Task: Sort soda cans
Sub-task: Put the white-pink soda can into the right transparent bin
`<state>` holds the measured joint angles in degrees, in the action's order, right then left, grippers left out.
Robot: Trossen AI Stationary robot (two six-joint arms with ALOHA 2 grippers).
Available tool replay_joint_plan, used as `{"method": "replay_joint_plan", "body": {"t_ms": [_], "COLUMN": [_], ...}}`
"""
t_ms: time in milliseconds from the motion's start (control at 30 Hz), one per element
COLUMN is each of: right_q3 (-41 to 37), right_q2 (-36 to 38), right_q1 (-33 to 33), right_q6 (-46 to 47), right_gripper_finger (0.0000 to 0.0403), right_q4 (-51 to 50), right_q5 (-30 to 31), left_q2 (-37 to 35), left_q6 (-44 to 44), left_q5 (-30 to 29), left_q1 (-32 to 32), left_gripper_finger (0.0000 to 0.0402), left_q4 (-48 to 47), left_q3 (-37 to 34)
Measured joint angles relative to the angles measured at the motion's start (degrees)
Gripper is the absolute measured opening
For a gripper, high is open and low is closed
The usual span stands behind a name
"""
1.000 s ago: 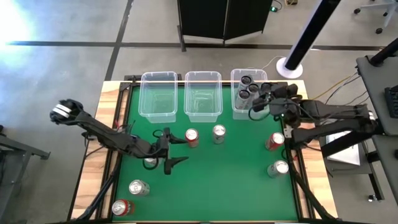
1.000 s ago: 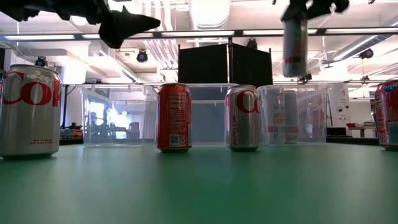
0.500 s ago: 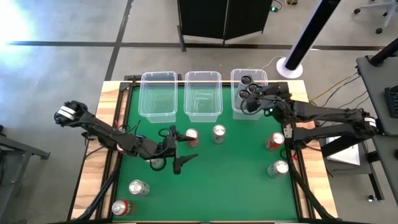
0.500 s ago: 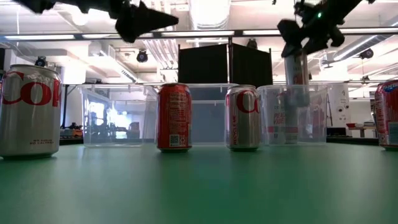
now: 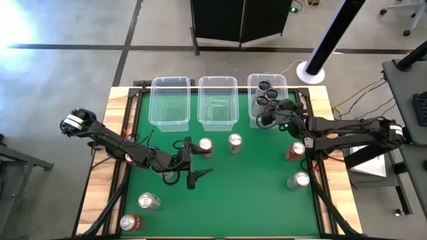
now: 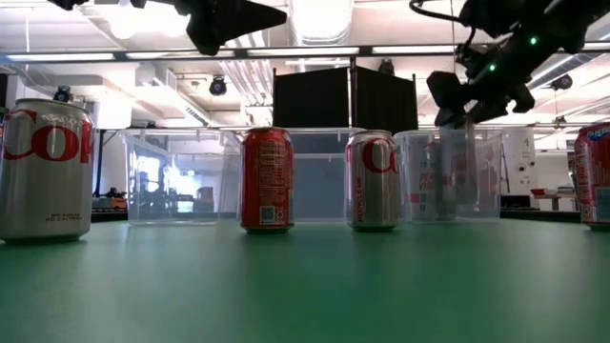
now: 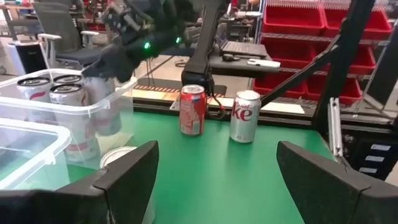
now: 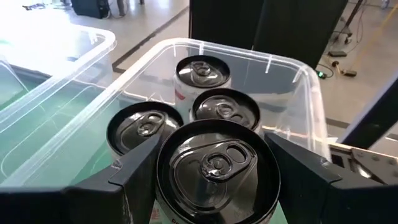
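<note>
Right gripper (image 8: 214, 186): clamped on a silver can (image 8: 216, 163), held at the near end of the right bin (image 5: 267, 100).
Right bin contents: 3 silver cans (image 8: 202, 73) standing upright.
Left gripper (image 5: 192, 162): fingers spread, holding nothing, above the green table (image 5: 240, 193) beside a red can (image 5: 205, 147).
Loose cans: 7 on the table, red and silver.
Other bins: middle bin (image 5: 217, 101) and left bin (image 5: 169, 101).

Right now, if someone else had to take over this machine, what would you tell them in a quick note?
Right claw: shut on a soda can, holding it inside the right bin beside three cans already there.
Left claw: open, hovering near a red can.
Left bin and middle bin hold nothing.
Left to do: at least six loose cans to sort.
</note>
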<state>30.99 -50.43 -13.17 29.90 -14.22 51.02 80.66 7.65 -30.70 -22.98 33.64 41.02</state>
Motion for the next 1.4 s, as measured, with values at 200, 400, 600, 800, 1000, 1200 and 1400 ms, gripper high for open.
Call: {"method": "replay_joint_plan", "body": {"t_ms": [200, 400, 600, 800, 1000, 1200, 1400], "right_q3": [-3.3, -3.3, -3.4, -3.3, -3.2, -3.0, 0.8], "right_q2": [-1.0, -1.1, -2.6, -5.6, -6.2, -5.8, -5.5], "right_q1": [-0.1, -0.3, -0.3, -0.2, -0.3, -0.3, -0.1], "right_q6": [-0.5, -1.0, -1.0, -0.7, -0.8, -1.5, -6.5], "right_gripper_finger": [0.0247, 0.0256, 0.0274, 0.0261, 0.0287, 0.0316, 0.0333], "right_q4": [6.2, 6.0, 6.0, 7.1, 7.9, 7.6, 6.8], "right_q5": [0.2, 1.4, 1.5, 3.4, 3.6, 3.3, 1.4], "left_q2": [0.3, 0.3, 0.3, 0.3, 0.3, 0.3, 0.3], "left_q6": [-0.1, -0.9, -1.1, -1.3, -1.8, -1.8, -2.5], "left_q5": [1.9, 2.4, 2.8, 2.9, 4.3, 4.3, 4.3], "left_q1": [0.0, 0.0, 0.0, 0.0, 0.0, 0.0, 0.0], "left_gripper_finger": [0.0311, 0.0311, 0.0311, 0.0311, 0.0311, 0.0311, 0.0311], "left_q4": [0.2, 0.2, 0.2, 0.0, -0.4, -0.7, -0.7], "left_q3": [0.4, 0.4, 0.4, 0.4, 0.4, 0.4, 0.4]}}
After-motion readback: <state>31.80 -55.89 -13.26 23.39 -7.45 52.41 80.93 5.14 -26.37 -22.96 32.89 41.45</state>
